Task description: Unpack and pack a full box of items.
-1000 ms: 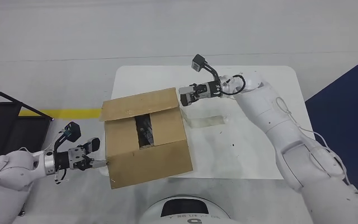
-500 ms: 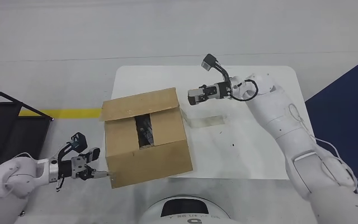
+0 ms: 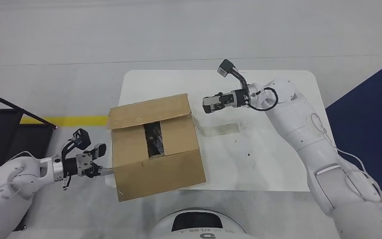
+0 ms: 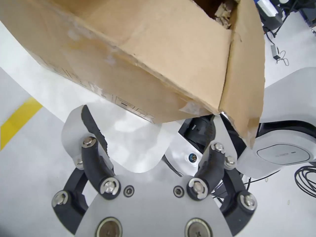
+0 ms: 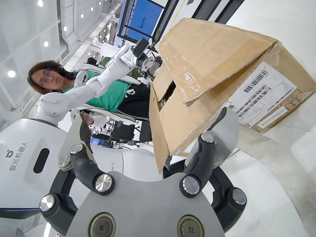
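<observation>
Top view showing left tool [image 3: 102, 161] spread apart beside box [image 3: 161, 170] corner, right tool [image 3: 205, 105] spread apart near flap [image 3: 149, 112]; judging box probably heavy, cardboard stiff, advising gripping flap edge.

Bright, even overhead light from round ceiling lamps [image 5: 11, 73]; white table [image 3: 268, 161] nearly washed out, soft faint shadow beneath the box [image 3: 156, 146], tape on its flap glares, both wrist views bow strongly toward the edges.

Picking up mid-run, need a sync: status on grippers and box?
Open: left gripper at box near corner, right gripper off far corner. Flaps mostly shut, centre gap. Beside it, clear strip on table; nothing blocking.
</observation>
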Available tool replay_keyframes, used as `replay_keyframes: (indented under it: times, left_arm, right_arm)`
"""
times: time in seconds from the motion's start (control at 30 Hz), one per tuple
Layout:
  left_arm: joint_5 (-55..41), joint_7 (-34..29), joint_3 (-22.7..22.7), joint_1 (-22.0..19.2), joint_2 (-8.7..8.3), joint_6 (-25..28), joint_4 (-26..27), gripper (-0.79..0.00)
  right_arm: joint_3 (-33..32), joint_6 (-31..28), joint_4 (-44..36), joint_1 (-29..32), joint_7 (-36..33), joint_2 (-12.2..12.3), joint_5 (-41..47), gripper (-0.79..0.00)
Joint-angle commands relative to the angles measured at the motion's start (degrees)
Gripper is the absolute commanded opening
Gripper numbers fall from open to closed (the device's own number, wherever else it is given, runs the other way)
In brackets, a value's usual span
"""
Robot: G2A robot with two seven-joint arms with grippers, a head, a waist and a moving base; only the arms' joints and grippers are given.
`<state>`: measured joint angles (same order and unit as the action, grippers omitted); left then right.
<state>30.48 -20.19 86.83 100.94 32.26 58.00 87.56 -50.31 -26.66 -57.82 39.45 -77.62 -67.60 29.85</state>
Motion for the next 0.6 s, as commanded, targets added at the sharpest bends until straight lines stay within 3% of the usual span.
replay_keyframes:
  times: [0.0,0.3,0.57]
  left_arm:
    - [-1.0,1.0,-1.0,-2.0,0.33,-0.5,-1.4,0.000]
    - [-5.3,-0.9,-8.4,-11.5,2.37,-8.2,-2.7,0.000]
    - [-7.8,-6.0,-16.8,-24.1,5.25,-15.8,-4.1,0.000]
  right_arm:
    - [0.0,0.0,0.0,0.0,0.0,0.0,0.0,0.000]
    - [0.0,0.0,0.0,0.0,0.0,0.0,0.0,0.000]
    - [0.0,0.0,0.0,0.0,0.0,0.0,0.0,0.000]
